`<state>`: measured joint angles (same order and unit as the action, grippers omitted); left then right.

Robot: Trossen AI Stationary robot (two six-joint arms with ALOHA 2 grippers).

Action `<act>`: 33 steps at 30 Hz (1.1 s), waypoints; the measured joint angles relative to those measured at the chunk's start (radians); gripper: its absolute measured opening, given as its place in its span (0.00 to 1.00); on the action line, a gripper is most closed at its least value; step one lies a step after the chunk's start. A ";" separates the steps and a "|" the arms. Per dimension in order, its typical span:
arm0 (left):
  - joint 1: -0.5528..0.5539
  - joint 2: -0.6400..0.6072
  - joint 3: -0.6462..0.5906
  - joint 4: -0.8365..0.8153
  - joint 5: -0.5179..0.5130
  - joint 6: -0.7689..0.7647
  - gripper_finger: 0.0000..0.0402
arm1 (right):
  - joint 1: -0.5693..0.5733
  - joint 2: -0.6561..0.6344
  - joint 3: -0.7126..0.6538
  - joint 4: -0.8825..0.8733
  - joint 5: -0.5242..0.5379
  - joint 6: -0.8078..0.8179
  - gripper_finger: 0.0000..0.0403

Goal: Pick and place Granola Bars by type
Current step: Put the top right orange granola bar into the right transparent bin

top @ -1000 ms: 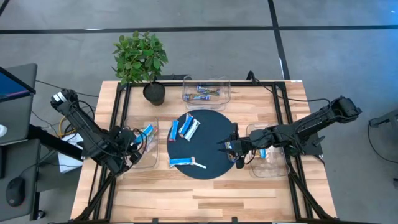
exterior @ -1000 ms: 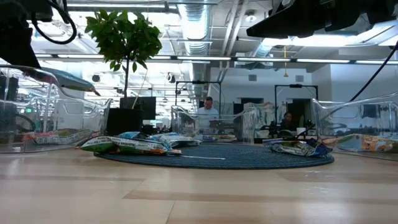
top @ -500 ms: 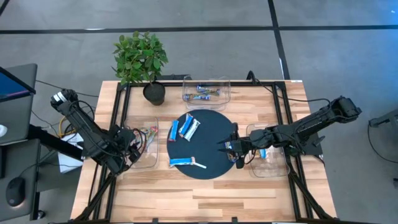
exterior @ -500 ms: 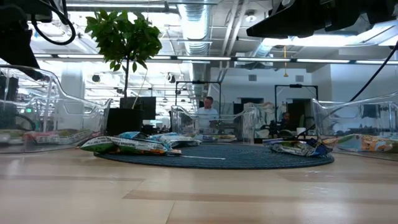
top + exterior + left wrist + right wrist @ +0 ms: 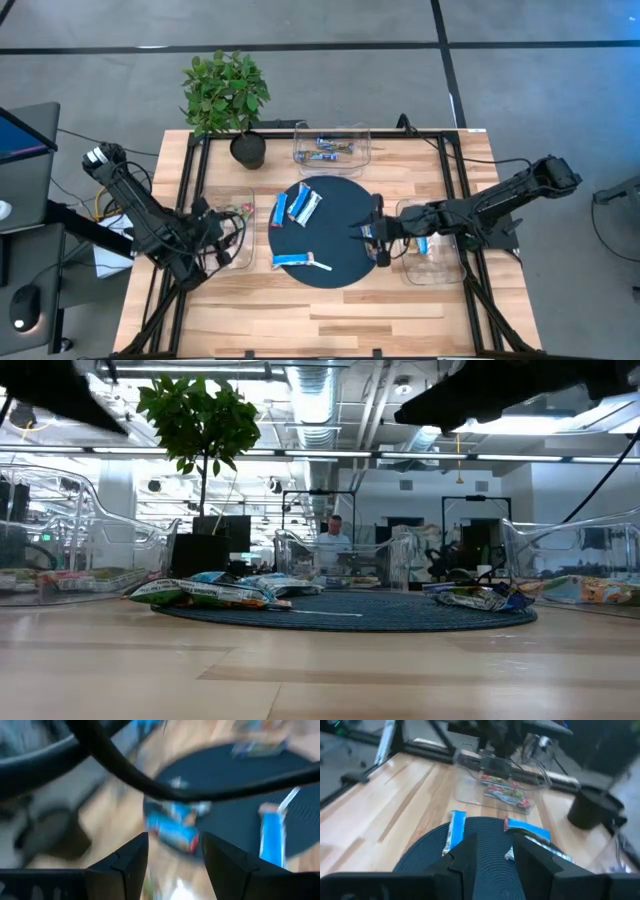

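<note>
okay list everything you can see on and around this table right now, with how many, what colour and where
Mat: one, dark round, table centre.
Blue-and-white granola bars: three side by side at the mat's far left, one at its near left, one at its right edge by the right end effector.
White stick: one, beside the near-left bar.
Clear bins: three; left bin holds multicoloured bars, far bin holds dark bars, right bin holds blue bars; counts inside unclear.
Potted plant: one, green in a black pot, far-left corner.
Person: one, in the room behind.
Left end effector: open, empty, over the left bin.
Right end effector: at the mat's right edge, partly open.
</note>
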<state>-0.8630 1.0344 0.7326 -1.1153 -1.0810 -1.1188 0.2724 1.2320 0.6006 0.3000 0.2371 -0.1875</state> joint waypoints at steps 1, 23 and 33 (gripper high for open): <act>-0.009 0.002 0.000 0.045 -0.052 0.074 0.44 | -0.011 0.000 0.000 0.000 0.000 0.036 0.29; -0.143 0.228 -0.050 0.116 -0.259 0.383 0.44 | -0.098 0.290 0.196 -0.212 0.177 0.616 0.29; -0.140 0.227 -0.050 0.111 -0.236 0.381 0.44 | -0.100 0.451 0.477 -0.782 0.197 0.958 0.29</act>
<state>-1.0031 1.2613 0.6827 -1.0042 -1.3173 -0.7380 0.1722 1.6831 1.0781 -0.4821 0.4339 0.7703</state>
